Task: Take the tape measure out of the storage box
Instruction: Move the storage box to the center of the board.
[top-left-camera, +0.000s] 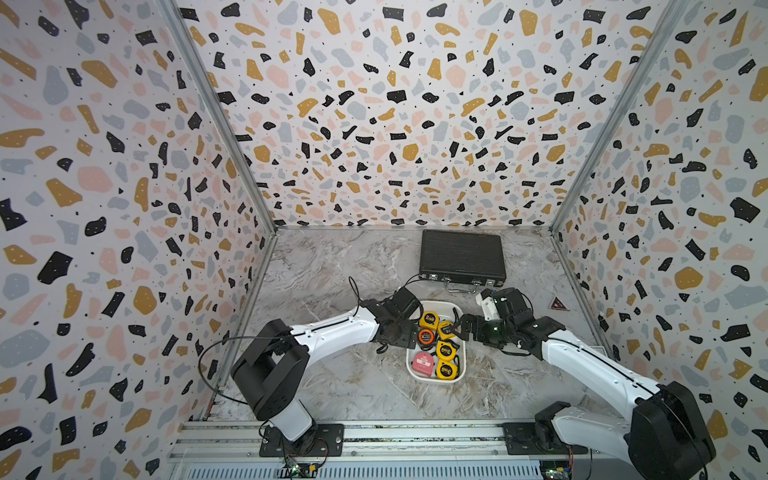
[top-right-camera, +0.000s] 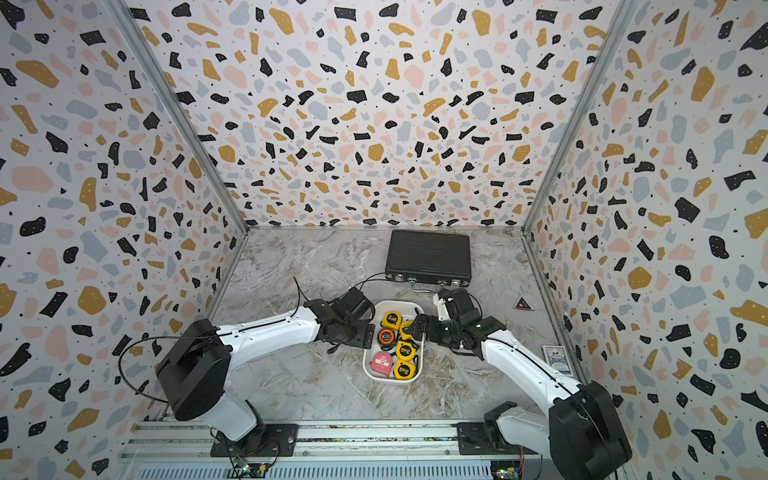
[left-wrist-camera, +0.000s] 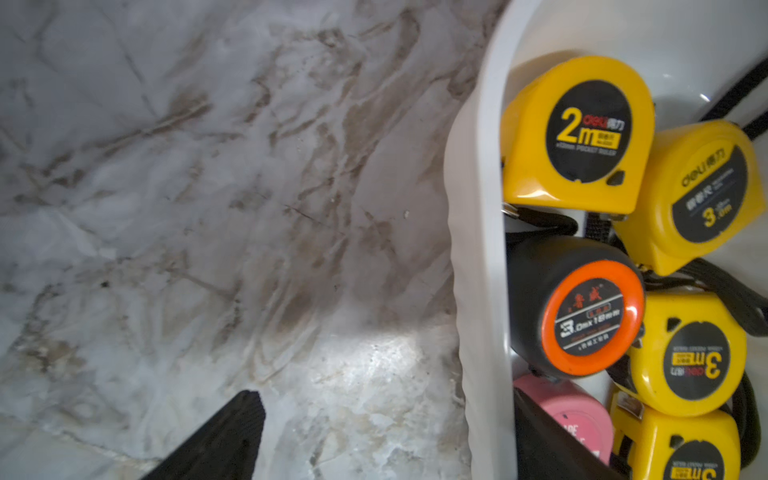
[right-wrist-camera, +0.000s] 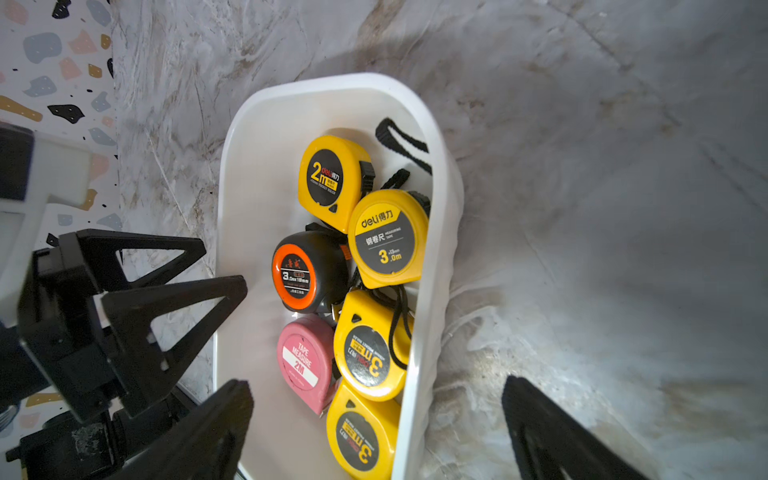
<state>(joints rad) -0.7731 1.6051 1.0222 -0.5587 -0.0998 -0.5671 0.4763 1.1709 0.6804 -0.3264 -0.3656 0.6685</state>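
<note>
The storage box is a shallow white tray in the middle of the marble table, also seen in the wrist views. Several tape measures lie in it: yellow ones, a black one with an orange ring, and a pink one. My left gripper is open and straddles the tray's left wall, one finger above the pink tape measure. My right gripper is open across the right wall. Neither holds anything.
A black ribbed briefcase lies shut behind the tray. A red triangle sticker is on the table at the right, and a card box leans by the right wall. Patterned walls close three sides.
</note>
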